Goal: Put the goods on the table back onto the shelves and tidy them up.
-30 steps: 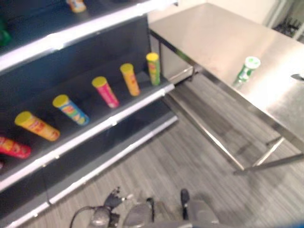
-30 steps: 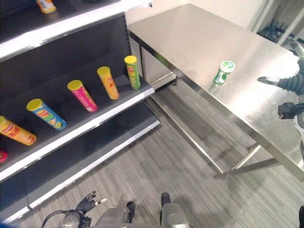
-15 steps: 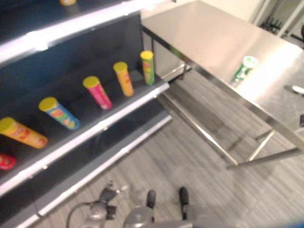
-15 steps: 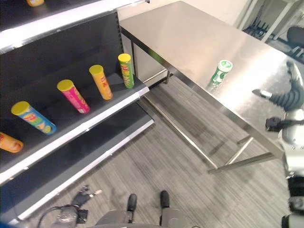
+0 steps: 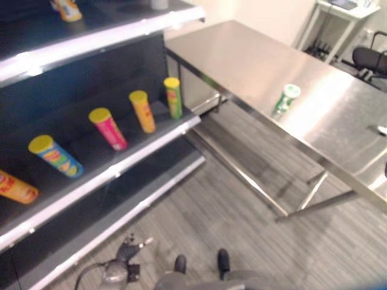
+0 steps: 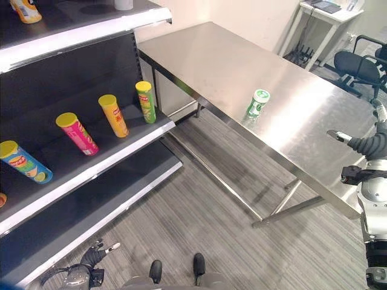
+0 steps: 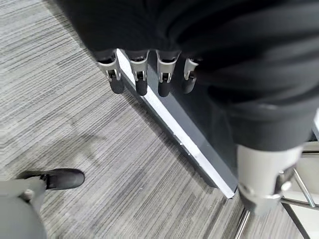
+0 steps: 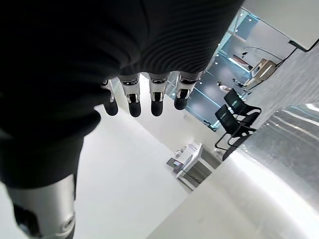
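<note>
on the shelves at 9 o'clock, a row of tubes standing upright on the middle board: blue tube with yellow lid at far 9 o'clock, then pink tube, orange tube, green tube nearest the desk, each apart from its neighbour. in the left eye view, one more orange-red tube standing at the 9 o'clock edge of that board. on the top board at 11 o'clock, a small orange pack and the base of a pale container, too cropped to name.

left robot hand down at 7 o'clock over the grey striped floor, near the foot of the shelves, fingers straight and relaxed, holding nothing.

steel desk running from 12 to 3 o'clock, its near corner just beside the shelf end. green-and-white can upright on the desk near the front edge, at about 1 o'clock, alone and well apart from both hands.

right robot hand at 3 o'clock, raised just off the near end of the desk, thumb and fingers spread; in its own wrist view fingers straight, empty. behind the desk at 2 o'clock, a white side table and a black office chair.
</note>
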